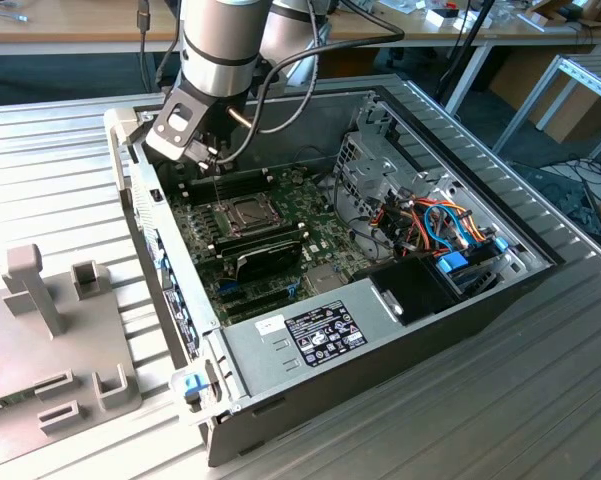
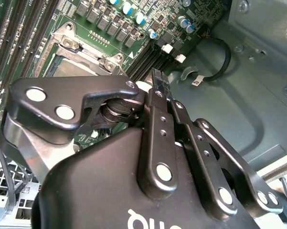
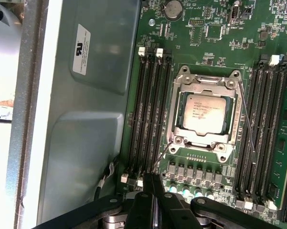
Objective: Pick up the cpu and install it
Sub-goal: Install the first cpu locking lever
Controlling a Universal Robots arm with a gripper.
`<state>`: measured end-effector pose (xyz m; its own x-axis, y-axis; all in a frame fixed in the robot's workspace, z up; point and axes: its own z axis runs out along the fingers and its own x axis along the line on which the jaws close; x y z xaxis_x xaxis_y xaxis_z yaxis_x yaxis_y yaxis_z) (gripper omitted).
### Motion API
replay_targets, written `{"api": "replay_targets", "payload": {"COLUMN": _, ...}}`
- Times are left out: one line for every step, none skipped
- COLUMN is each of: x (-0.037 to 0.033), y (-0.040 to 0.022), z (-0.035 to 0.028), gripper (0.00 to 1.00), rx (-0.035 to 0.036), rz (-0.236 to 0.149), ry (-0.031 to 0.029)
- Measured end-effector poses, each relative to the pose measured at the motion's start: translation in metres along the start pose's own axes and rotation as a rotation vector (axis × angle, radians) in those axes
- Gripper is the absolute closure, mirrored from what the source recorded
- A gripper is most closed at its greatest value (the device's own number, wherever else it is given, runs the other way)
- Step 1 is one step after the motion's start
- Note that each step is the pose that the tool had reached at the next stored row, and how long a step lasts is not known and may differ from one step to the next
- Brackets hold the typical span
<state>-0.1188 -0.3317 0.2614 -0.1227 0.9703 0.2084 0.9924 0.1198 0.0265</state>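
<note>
Silver-grey, flat and square, the cpu (image 3: 204, 112) sits inside the metal-framed socket (image 3: 182, 82) on the green motherboard (image 3: 219, 47). The black gripper (image 3: 153, 180) hangs near it, jaws pressed together, pinching nothing.

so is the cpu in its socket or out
In. In the first wrist view the cpu lies flat inside the socket frame, silver top up; the pincer is shut and apart from it.
</note>
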Motion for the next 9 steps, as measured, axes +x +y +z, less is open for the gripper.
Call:
{"api": "replay_targets", "payload": {"x": 0.0000, "y": -0.0001, "z": 0.0000, "gripper": 0.89, "rx": 0.0000, "rz": 0.000, "ry": 0.0000}}
{"api": "replay_targets", "payload": {"x": 0.0000, "y": -0.0002, "z": 0.0000, "gripper": 0.89, "rx": 0.0000, "rz": 0.000, "ry": 0.0000}}
{"api": "replay_targets", "payload": {"x": 0.0000, "y": -0.0002, "z": 0.0000, "gripper": 0.89, "rx": 0.0000, "rz": 0.000, "ry": 0.0000}}
{"api": "replay_targets", "payload": {"x": 0.0000, "y": -0.0003, "z": 0.0000, "gripper": 0.89, "rx": 0.0000, "rz": 0.000, "ry": 0.0000}}
{"api": "replay_targets", "payload": {"x": 0.0000, "y": -0.0005, "z": 0.0000, "gripper": 0.89, "rx": 0.0000, "rz": 0.000, "ry": -0.0001}}
{"api": "replay_targets", "payload": {"x": 0.0001, "y": -0.0005, "z": 0.0000, "gripper": 0.89, "rx": 0.0000, "rz": 0.000, "ry": 0.0000}}
{"api": "replay_targets", "payload": {"x": 0.0001, "y": -0.0005, "z": 0.0000, "gripper": 0.89, "rx": 0.0000, "rz": 0.000, "ry": 0.0000}}
{"api": "replay_targets", "payload": {"x": 0.0001, "y": -0.0006, "z": 0.0000, "gripper": 0.89, "rx": -0.0001, "rz": 0.001, "ry": 0.0000}}
{"api": "replay_targets", "payload": {"x": 0.0001, "y": -0.0006, "z": -0.0002, "gripper": 0.89, "rx": -0.0003, "rz": 0.001, "ry": 0.0000}}
